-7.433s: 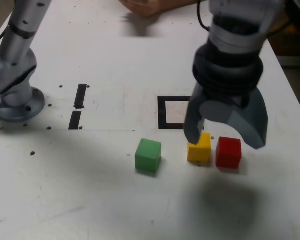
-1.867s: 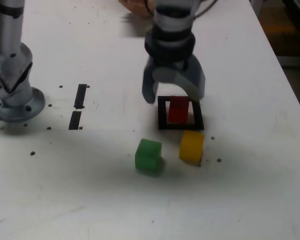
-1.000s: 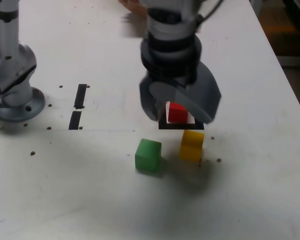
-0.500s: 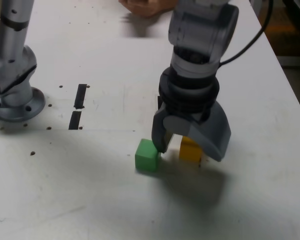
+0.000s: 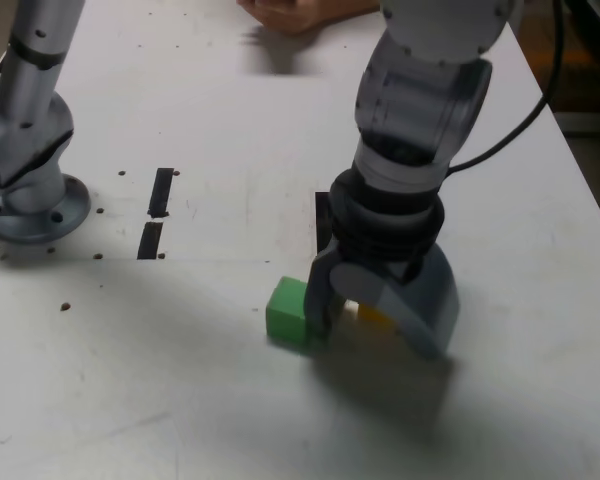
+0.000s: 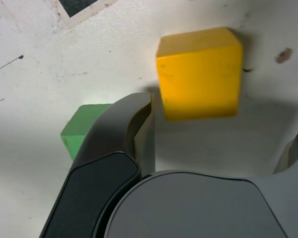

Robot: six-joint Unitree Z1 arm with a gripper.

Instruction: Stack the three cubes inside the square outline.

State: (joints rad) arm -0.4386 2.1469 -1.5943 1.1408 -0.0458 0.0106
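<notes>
My gripper (image 5: 373, 328) stands open and low over the table, its two fingers on either side of the yellow cube (image 5: 372, 315). The wrist view shows the yellow cube (image 6: 198, 74) between the jaws, untouched, with one dark finger (image 6: 134, 134) close beside it. The green cube (image 5: 288, 312) sits just outside that finger, on the exterior view's left, and is partly covered in the wrist view (image 6: 82, 131). Of the square outline only a black edge (image 5: 323, 215) and a corner (image 6: 79, 5) show. The red cube is hidden behind the arm.
The arm's metal base (image 5: 25, 190) stands at the exterior view's left. Two short black strips (image 5: 160, 190) (image 5: 150, 240) lie beside it. A person's hand (image 5: 290, 12) rests at the table's far edge. The table's edge runs down the exterior view's right.
The open gripper has moved from above the square outline toward the near edge and come down around the yellow cube. The arm now covers the red cube in the outline.
</notes>
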